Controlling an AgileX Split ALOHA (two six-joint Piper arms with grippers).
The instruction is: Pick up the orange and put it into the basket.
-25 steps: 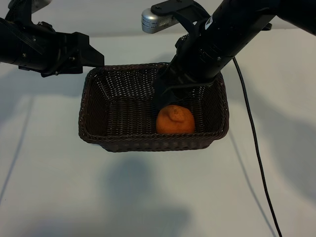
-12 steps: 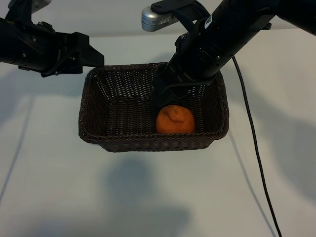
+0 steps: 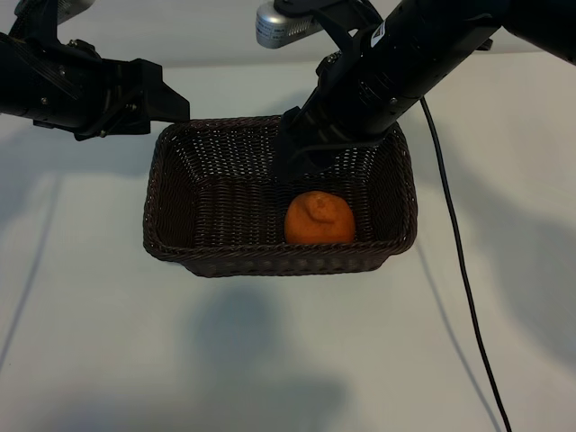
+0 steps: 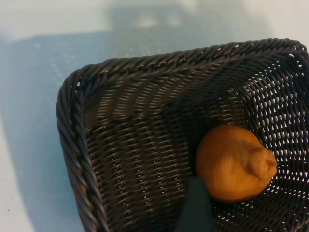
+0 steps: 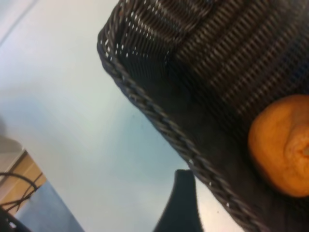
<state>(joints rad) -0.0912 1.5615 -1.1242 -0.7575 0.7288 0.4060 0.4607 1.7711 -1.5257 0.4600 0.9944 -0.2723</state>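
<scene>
The orange lies inside the dark wicker basket, against its front wall right of centre, with its small bump turned up. Nothing holds it. My right gripper hangs open just above and behind the orange, over the basket's back half. In the right wrist view one dark finger shows outside the braided rim, and the orange sits off to one side. My left gripper stays open above the basket's back left corner. Its wrist view shows one finger beside the orange in the basket.
The basket stands on a white table. A black cable runs down the table at the basket's right side. A silver cylinder sticks out above the right arm. Bare table lies in front of the basket.
The right gripper has drawn back a little from the orange. The orange, the basket and the left arm have stayed where they were.
</scene>
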